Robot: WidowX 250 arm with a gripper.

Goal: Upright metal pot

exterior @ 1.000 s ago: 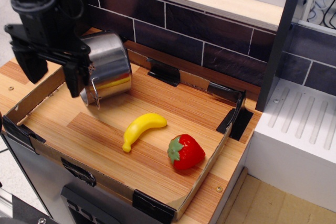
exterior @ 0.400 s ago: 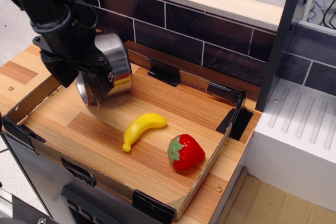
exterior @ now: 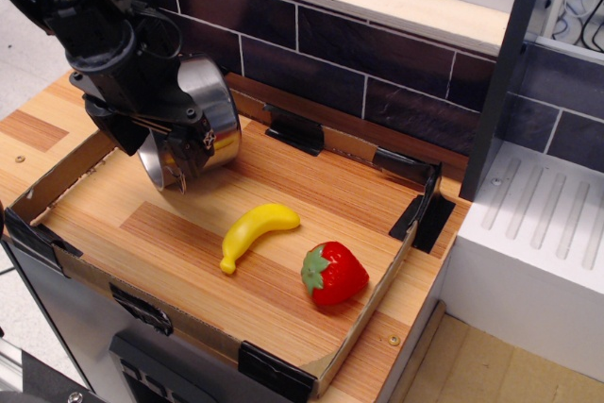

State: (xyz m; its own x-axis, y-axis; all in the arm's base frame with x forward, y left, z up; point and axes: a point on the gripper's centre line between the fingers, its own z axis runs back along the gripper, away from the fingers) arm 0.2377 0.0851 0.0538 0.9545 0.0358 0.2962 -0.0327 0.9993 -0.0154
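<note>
The shiny metal pot (exterior: 219,112) lies tilted on its side at the back left of the wooden tray (exterior: 283,318), with its mouth toward the lower left and a wire loop handle hanging at its rim. My black gripper (exterior: 157,146) is down over the pot's mouth end and hides much of the pot. One finger (exterior: 121,131) is to the left of the rim and the other (exterior: 192,150) is in front of the pot wall. The jaws look spread apart, and I see no firm grasp on the pot.
A yellow toy banana (exterior: 255,229) and a red toy strawberry (exterior: 332,274) lie in the middle and front right of the tray. The tray has low cardboard walls (exterior: 58,176) with black clips. A dark tiled wall (exterior: 330,54) stands behind. A white ribbed unit (exterior: 538,224) is at the right.
My gripper has moved right and down from beside the pot to over its mouth end. The pot has shifted slightly to the right, and my gripper hides more of it.
</note>
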